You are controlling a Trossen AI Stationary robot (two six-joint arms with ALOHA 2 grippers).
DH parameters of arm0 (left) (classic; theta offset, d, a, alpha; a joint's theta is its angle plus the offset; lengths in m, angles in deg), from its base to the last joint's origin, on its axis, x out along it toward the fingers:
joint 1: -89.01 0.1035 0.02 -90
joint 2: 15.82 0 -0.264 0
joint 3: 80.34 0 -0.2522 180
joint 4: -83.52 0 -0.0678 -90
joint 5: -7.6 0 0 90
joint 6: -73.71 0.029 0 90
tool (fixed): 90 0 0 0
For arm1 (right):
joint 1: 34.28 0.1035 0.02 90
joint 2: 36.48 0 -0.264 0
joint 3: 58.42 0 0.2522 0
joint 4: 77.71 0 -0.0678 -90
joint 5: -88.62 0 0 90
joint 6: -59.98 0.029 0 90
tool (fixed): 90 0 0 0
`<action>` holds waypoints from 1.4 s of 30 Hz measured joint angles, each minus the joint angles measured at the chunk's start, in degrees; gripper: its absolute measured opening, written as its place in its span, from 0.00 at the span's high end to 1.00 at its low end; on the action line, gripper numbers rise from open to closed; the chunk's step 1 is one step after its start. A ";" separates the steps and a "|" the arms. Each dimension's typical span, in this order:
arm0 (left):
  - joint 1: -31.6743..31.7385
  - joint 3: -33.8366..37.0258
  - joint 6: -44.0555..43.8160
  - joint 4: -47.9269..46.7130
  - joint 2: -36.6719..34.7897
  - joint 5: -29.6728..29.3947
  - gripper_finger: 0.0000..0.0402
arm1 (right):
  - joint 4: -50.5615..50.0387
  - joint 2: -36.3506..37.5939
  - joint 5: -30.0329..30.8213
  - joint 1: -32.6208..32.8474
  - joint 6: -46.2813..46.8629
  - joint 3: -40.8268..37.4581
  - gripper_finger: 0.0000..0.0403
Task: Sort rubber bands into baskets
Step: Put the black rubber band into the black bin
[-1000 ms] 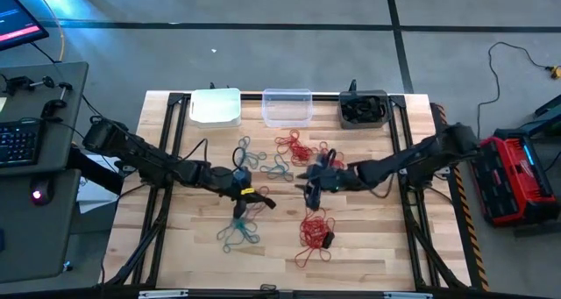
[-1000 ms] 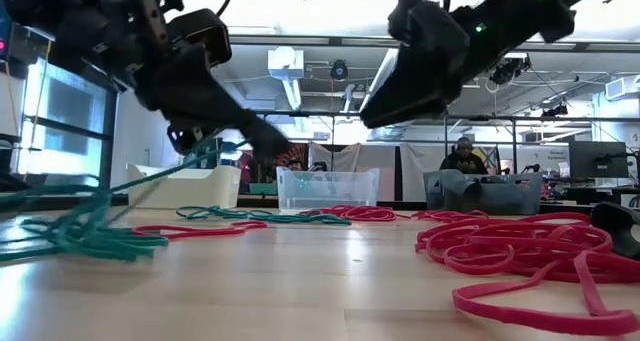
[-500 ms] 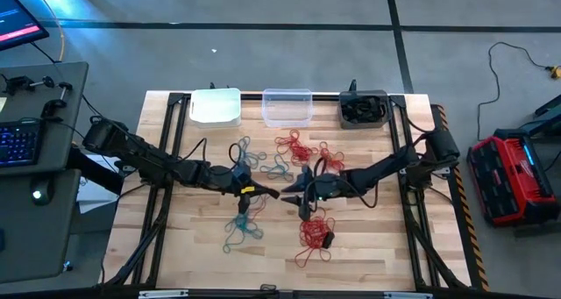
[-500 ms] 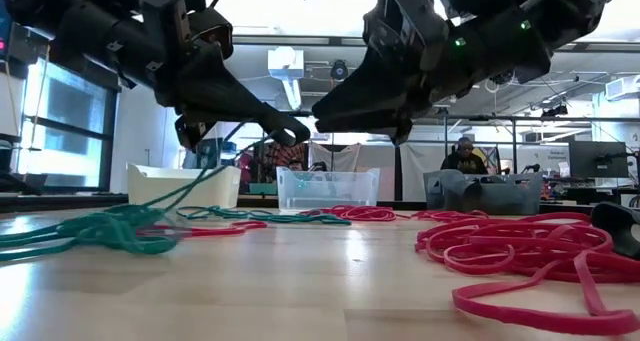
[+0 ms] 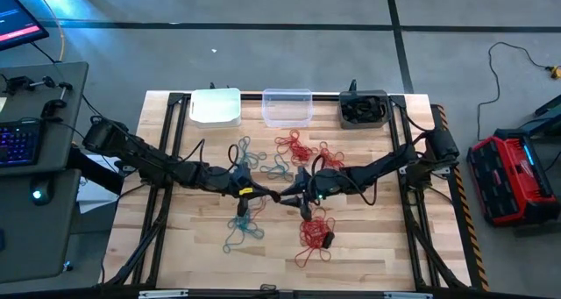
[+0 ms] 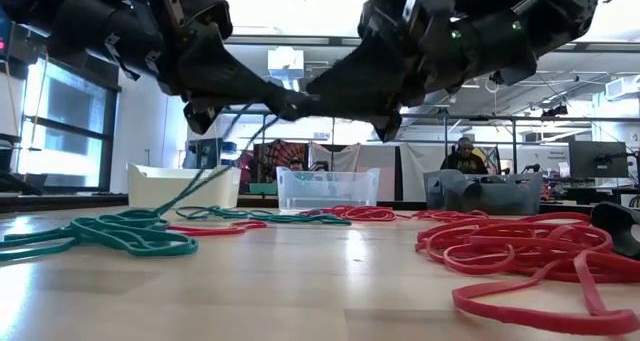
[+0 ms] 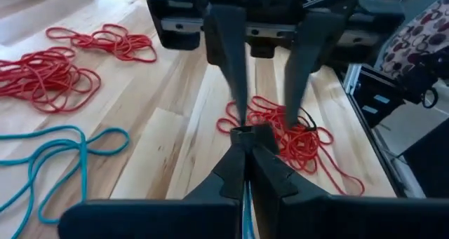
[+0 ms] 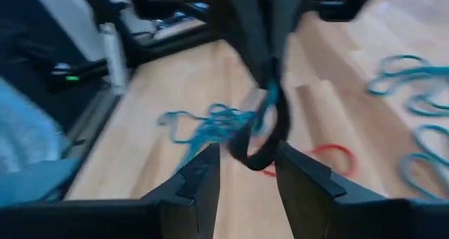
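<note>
The left gripper (image 5: 266,196) hangs over the middle of the table (image 5: 377,246), its jaws pinched tight on a teal band (image 6: 205,179) that trails down to the teal bunch (image 5: 238,233) lying on the wood below it. The right gripper (image 5: 289,196) faces it tip to tip, fingers (image 7: 230,50) spread with a gap between them, and the left one's closed tips sit just at that gap. To me it looks like a handover, or a tug to pull one band free of the tangle.

Little of the sorting seems done. The dark tub (image 5: 364,109) at the far edge holds a dark mass, most likely black bands. The white tub (image 5: 216,107) and the clear tub (image 5: 287,107) beside it look empty from above. More teal bands (image 5: 254,159) lie loose near the far side, a red heap (image 5: 298,146) sits just beside them, and a second red heap (image 5: 313,231) lies nearer the front edge. So teal and red are nearly all left to do.
</note>
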State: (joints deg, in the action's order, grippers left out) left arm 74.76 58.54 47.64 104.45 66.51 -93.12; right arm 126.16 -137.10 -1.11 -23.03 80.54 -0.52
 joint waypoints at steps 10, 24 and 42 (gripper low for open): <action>-2.02 0.00 6.78 1.80 0.00 1.00 1.00 | 2.03 0.01 -2.31 0.00 0.00 0.02 0.73; -2.04 0.00 8.32 2.52 0.00 -0.39 1.00 | 1.94 0.02 -2.88 0.04 -0.02 0.02 0.96; -2.06 0.00 11.72 2.96 0.00 -0.61 1.00 | 1.33 -0.13 -2.79 -1.19 -0.77 0.02 0.72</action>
State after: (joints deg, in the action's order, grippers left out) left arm 72.69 58.54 59.36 107.41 66.51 -93.74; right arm 127.49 -137.23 -3.89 -24.23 79.77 -0.50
